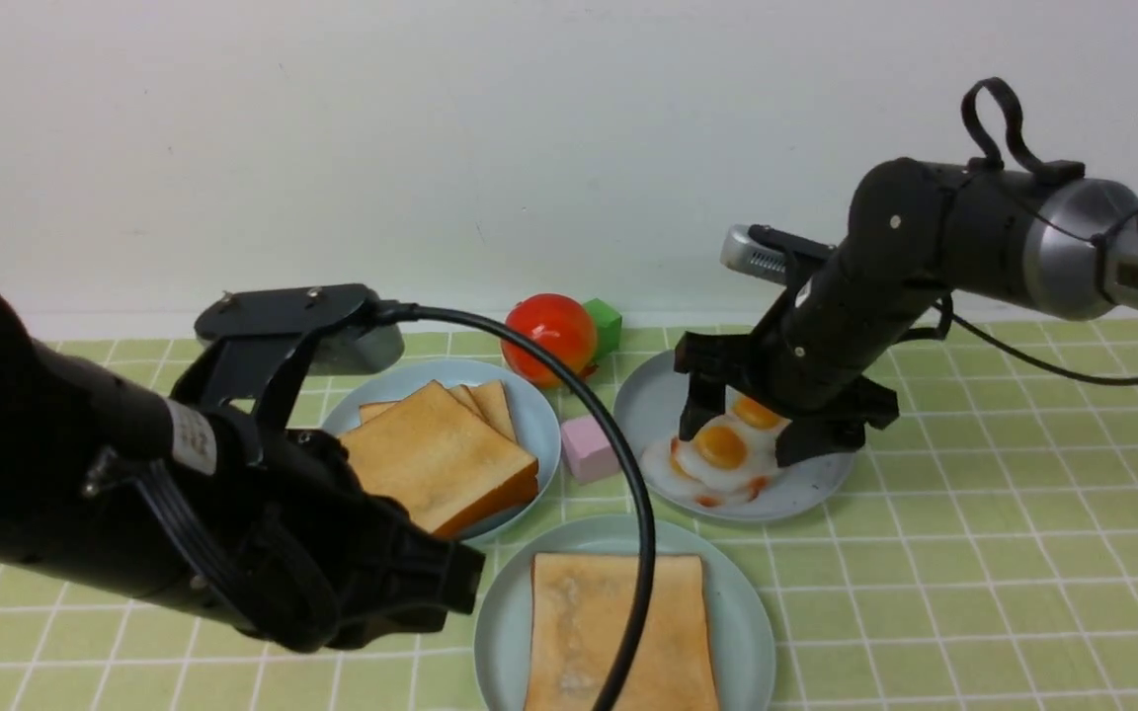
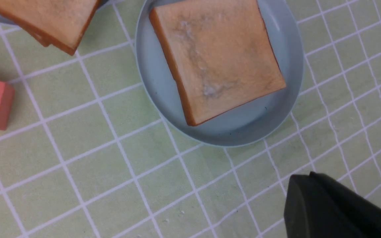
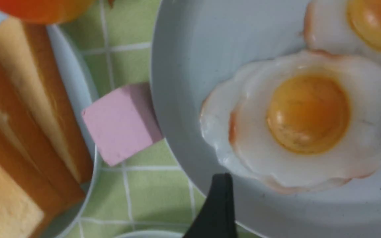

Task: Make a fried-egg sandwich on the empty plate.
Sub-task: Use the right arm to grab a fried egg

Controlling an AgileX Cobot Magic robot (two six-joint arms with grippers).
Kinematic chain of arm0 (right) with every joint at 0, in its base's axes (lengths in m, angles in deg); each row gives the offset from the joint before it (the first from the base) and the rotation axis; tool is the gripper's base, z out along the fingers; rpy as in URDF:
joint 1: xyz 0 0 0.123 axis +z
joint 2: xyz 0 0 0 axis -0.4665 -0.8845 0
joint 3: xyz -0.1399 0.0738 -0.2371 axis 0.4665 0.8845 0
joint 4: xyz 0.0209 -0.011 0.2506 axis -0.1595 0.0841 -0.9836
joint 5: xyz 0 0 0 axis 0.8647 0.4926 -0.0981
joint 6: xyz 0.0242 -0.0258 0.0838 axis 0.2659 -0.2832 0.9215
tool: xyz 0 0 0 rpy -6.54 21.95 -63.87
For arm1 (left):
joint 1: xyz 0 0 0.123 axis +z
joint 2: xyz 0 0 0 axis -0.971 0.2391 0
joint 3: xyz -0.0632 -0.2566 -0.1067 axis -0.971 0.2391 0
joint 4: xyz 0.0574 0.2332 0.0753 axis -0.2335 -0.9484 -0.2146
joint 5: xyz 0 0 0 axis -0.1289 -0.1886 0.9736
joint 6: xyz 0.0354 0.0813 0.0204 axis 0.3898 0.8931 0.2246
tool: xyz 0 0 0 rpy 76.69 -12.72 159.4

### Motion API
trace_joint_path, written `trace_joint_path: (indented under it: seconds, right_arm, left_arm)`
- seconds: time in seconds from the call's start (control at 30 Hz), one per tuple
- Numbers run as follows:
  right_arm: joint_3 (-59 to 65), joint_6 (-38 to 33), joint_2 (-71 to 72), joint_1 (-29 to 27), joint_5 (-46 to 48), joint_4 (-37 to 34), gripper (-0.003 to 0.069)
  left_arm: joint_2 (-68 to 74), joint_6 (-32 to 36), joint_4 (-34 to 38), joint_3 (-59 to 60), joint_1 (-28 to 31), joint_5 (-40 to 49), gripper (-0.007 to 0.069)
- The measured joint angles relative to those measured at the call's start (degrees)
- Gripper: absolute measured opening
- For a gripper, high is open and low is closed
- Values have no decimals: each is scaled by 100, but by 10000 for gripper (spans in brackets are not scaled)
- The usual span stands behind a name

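Note:
The pale aqua-green plate sits front centre with one tan toast slice flat on it; no stacked sandwich is in view. The fried egg, white with an orange yolk and reddish edge flecks, lies among overlapping eggs on a grey-blue plate. My right gripper hangs open just over it, one finger either side, touching nothing. My left gripper is shut and empty, above the cloth left of the aqua plate.
A light-blue plate holds several loose toast slices. A pink block lies between the plates. A red tomato and a green block stand at the back. The left arm's cable arcs over the aqua plate.

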Motion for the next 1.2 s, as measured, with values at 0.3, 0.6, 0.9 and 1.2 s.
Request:
trace_joint_path:
  seconds: [0.3,0.6,0.9,1.2]
  right_arm:
    - [-23,574,-75,-493,-112,-600,589]
    - [-36,-164,-366,-573,-271,-1184,579]
    - [-719,-5145,-198,-574,217,-1082,523]
    - [-811,-9568,-543,-467,432,-835,277]
  left_arm:
    - [0,61,63,0,0,-82,-13]
    - [0,85,63,0,0,-116,-10]
    - [0,85,-19,0,0,-43,-10]
    - [0,199,-24,0,0,-68,-3]
